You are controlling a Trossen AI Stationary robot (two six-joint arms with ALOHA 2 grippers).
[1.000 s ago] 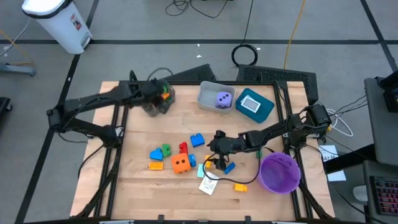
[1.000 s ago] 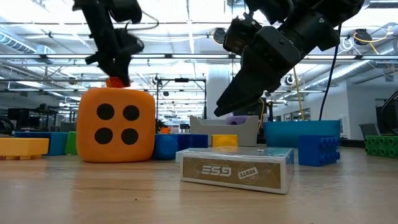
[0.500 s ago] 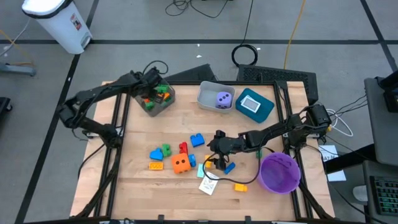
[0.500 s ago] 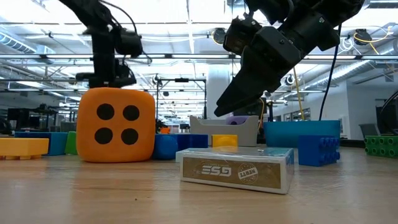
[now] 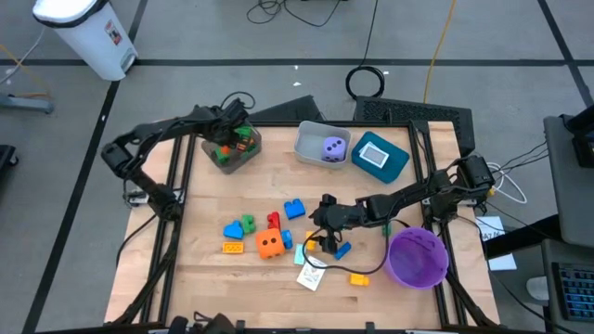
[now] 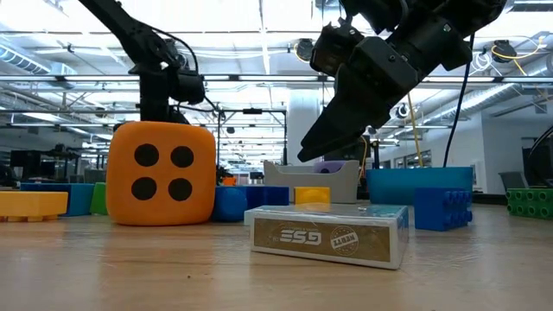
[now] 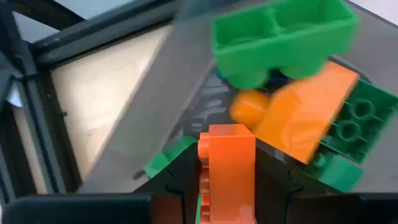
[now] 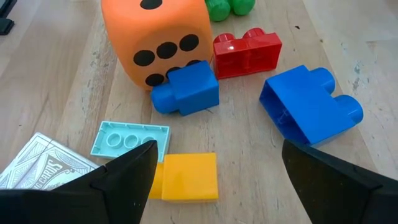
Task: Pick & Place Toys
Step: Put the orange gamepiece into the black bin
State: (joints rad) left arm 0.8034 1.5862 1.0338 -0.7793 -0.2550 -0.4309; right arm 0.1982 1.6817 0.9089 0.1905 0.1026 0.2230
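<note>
At the table's far left corner the left gripper (image 5: 234, 127) hangs over the dark brown bin (image 5: 249, 153) of green and orange blocks, its fingers pinching an orange plastic block (image 7: 227, 168) that seems to sit above the pile. Bare light wooden tabletop (image 5: 209, 278) lies open along the near edge. Right of the orange dotted die (image 5: 270, 244) and red block (image 5: 273, 221), the right gripper (image 5: 324, 243) hovers spread wide over a small yellow block (image 8: 189, 177), with the purple round bowl (image 5: 415, 257) beyond it.
</note>
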